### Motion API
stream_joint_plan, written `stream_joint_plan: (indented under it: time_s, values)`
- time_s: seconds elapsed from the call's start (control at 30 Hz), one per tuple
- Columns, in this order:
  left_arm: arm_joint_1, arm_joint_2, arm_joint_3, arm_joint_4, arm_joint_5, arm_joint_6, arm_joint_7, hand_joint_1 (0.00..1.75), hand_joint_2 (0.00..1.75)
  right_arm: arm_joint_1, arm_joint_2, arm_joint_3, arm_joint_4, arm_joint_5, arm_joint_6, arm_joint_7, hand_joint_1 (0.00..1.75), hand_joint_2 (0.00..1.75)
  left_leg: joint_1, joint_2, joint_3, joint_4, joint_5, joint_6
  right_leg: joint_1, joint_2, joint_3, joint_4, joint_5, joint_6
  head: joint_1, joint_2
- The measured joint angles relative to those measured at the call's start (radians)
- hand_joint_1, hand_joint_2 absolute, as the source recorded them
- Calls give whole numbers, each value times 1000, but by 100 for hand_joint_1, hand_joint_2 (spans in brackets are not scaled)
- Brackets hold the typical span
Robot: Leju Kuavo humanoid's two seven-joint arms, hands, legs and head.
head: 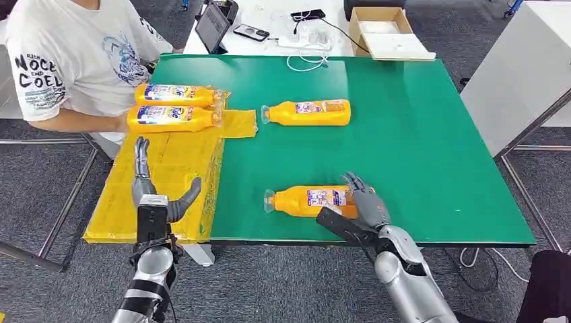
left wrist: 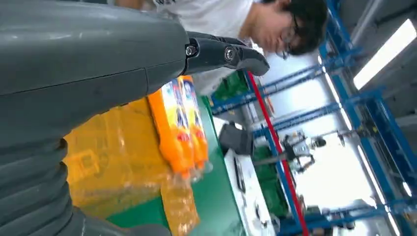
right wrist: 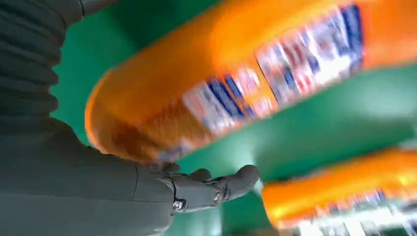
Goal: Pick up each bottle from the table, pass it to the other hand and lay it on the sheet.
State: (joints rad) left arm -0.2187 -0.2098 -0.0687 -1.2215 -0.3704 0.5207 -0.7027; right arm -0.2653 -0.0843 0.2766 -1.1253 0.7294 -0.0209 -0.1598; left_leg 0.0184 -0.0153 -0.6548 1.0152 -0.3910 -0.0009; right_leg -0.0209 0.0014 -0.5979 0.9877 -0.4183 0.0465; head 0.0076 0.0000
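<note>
1. On the person's white T-shirt (head: 74, 50), in the head view, I could read bold black print on the sleeve: "NOCE", "END" and "COEL", with small letters above that looked like "RICH". The words were near the picture's edge.
2. On the nearer of the two bottles on the yellow sheet (head: 176, 116), I made out large letters on the blue-and-white label that seemed to read "ide"; I could not confirm the brand.
3. The labels on the far bottle on the sheet (head: 176, 94), the middle bottle (head: 308, 112) and the near bottle (head: 311, 200) were too small or blurred for me to read.
</note>
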Motion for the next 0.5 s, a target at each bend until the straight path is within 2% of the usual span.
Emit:
stream_joint_plan:
  time_s: [0.27, 0.5]
  values:
    - [-33, -14, -40, 79, -19, -20, 0, 0, 175, -108, -6, 53, 160, 5, 22, 32, 0, 175, 1, 1, 2, 0, 0, 0, 0, 0, 1, 0, 0, 0, 0, 0]
    - [-44, -18, -47, 111, -19, -20, 0, 0, 175, -139, -6, 73, 209, 7, 22, 34, 0, 175, 1, 5, 5, 0, 0, 0, 0, 1, 3, 0, 1, -1, 0, 0]
